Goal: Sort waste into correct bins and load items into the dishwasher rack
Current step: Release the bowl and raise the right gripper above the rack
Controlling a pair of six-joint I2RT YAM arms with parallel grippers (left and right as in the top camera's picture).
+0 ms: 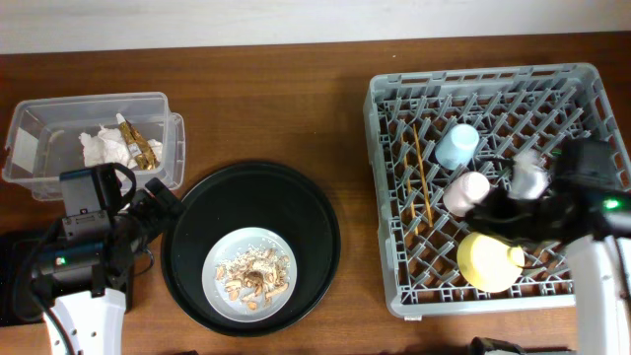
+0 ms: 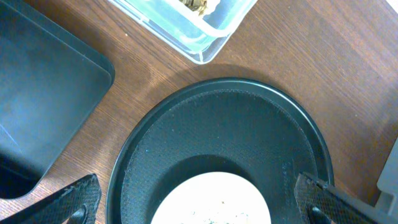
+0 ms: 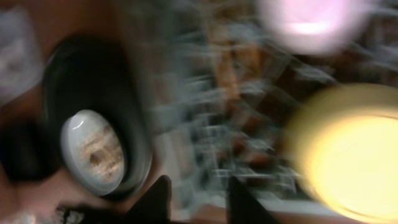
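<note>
The grey dishwasher rack at the right holds the chopsticks, the light-blue cup, the pink cup and the yellow bowl. My right gripper hovers over the rack between the pink cup and the bowl. Its view is blurred; the fingers are apart and empty. The pale plate with tan food scraps lies in the round black tray. My left gripper is open at that tray's left rim, left of the plate. The clear tub holds white napkins and the gold wrapper.
The large round black tray sits at the centre. The shallow black rectangular tray lies at the front left, mostly under my left arm in the overhead view. The tub's corner shows in the left wrist view.
</note>
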